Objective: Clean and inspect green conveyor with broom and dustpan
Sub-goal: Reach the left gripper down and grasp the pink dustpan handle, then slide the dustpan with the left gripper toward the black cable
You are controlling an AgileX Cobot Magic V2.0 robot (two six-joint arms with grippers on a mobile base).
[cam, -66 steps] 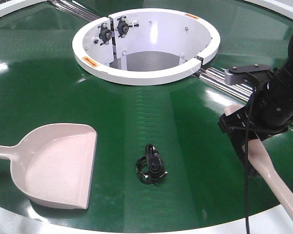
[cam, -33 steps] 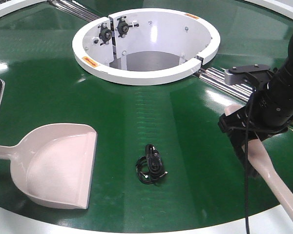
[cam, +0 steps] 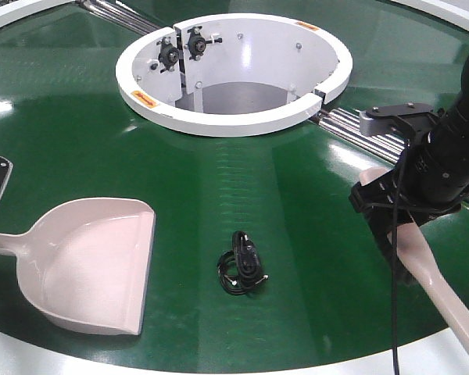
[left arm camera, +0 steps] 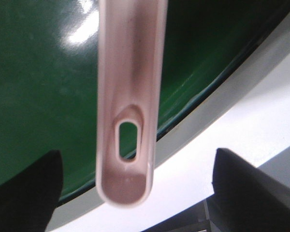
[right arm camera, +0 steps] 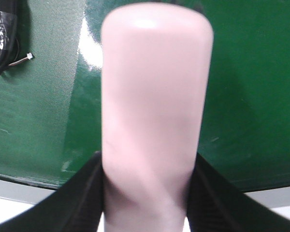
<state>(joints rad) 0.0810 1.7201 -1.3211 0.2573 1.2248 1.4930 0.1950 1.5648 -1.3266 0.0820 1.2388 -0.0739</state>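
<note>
Right hand (cam: 392,228) pinched the broom (cam: 442,293), both fingers pressed against its pale pink body, low over the green conveyor (cam: 297,195) at the right. Left hand (left arm camera: 135,164) was spread, fingers either side of the handle end of the dustpan (cam: 94,266), not touching; the pan lay front left. Both tools looked light, stiff and smooth, probably slippery; their straight handles seemed the best hold.

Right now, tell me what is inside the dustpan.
Nothing shows inside the dustpan: its pale floor is bare. The coiled black cable lies outside it on the green conveyor, apart from its open edge. The belt under the pan is covered.
</note>
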